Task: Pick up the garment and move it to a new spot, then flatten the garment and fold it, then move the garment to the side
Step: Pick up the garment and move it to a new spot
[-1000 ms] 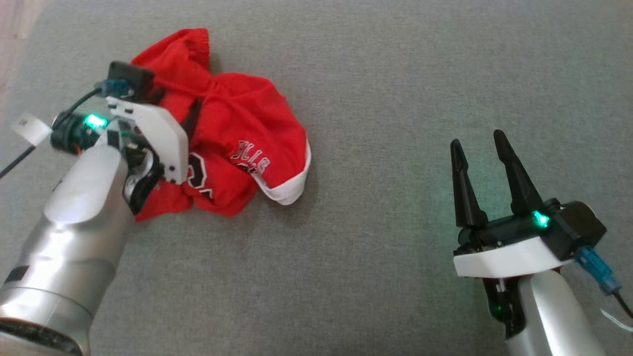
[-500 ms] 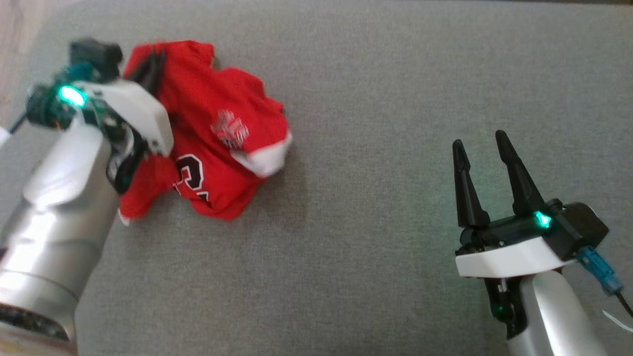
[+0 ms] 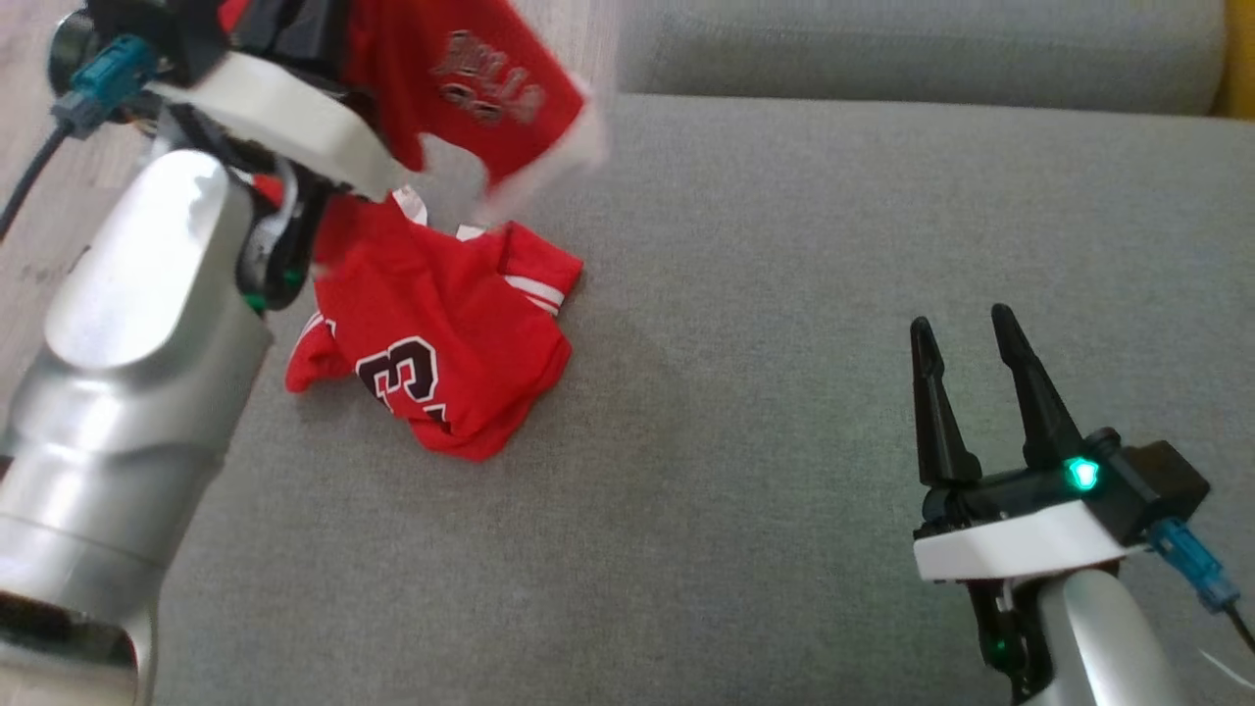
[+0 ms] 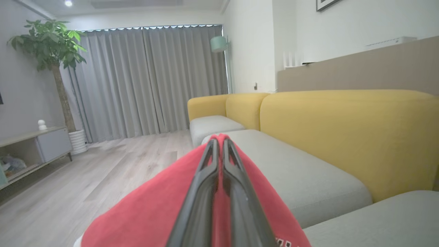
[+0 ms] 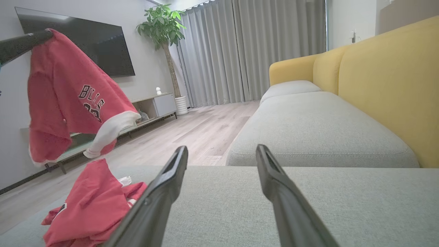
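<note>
Grey seat [image 3: 784, 412]: fabric sofa cushion, both arms work over it.
Right gripper [image 3: 959, 320]: nearest, low over the right side of the seat. Fingers spread wide, nothing between them.
Right gripper vs cloth: well apart, most of the seat between them.
Second red piece [image 3: 441, 343]: crumpled on the seat by the left arm. Black-and-white "3" faces up, striped trim on the far edge. Not held.
Left gripper [image 4: 218, 140]: raised above the left end of the seat. Fingers pinched together on red fabric, cloth spilling off both sides of them in the left wrist view.
Red garment [image 5: 68, 99]: clamped at its top by the left gripper and hanging down from the fingertips, clear of the seat. "BULLS" lettering with a number under it, white hem at the low end. Blurred in the head view.
Garment vs second piece: hangs directly over the far side of it, with the low hem just above. Can't tell whether they touch.
Yellow backrest [image 5: 387, 85]: runs along the far right of the sofa, behind more grey cushions.
Wood floor [image 5: 205, 127]: pale planks beyond the left edge of the sofa.
Far wall: grey curtains [image 4: 147, 79], potted plant [image 4: 51, 44], dark TV [image 5: 85, 44] above a low cabinet [image 5: 154, 104].
</note>
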You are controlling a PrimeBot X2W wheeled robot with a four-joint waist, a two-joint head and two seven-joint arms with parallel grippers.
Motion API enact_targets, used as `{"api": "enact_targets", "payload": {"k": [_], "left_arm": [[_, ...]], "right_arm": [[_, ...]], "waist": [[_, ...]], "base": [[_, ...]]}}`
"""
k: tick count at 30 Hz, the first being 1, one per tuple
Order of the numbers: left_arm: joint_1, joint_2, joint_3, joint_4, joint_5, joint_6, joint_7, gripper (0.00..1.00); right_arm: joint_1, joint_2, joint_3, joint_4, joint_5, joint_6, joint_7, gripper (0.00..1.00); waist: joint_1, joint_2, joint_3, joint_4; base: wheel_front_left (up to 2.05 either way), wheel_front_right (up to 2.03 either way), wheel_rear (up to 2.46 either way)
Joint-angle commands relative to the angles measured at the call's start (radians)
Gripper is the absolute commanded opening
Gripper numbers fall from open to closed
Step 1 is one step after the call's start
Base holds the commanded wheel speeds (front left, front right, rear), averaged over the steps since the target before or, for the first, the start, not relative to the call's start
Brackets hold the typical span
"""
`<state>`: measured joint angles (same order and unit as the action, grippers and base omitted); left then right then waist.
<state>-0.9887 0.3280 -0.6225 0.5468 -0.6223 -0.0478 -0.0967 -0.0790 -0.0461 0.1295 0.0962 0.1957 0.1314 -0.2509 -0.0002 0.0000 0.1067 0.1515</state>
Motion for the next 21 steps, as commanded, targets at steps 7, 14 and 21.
{"api": "enact_targets", "payload": {"k": [7, 14, 21], "left_arm": [[0.029, 0.030, -0.004, -0.192, -0.008, 0.034, 0.069, 0.00], [0.063, 0.007, -0.054, -0.286, -0.006, 0.049, 0.129, 0.00], [0.053, -0.039, -0.099, -0.322, 0.012, 0.069, 0.162, 0.00]], "right_arm": [[-0.005, -0.004, 0.013, -0.034, 0.023, -0.001, -0.011, 1.00], [-0.027, -0.004, -0.003, -0.051, 0.035, -0.001, -0.011, 1.00], [-0.056, -0.004, 0.011, -0.092, 0.022, -0.001, -0.011, 1.00]], "waist": [[0.0002, 0.0000, -0.016, -0.048], [0.0002, 0.0000, 0.005, -0.147], [0.0002, 0.0000, 0.061, -0.311]], "base": [[0.00, 0.00, 0.00], [0.00, 0.00, 0.00], [0.00, 0.00, 0.00]]}}
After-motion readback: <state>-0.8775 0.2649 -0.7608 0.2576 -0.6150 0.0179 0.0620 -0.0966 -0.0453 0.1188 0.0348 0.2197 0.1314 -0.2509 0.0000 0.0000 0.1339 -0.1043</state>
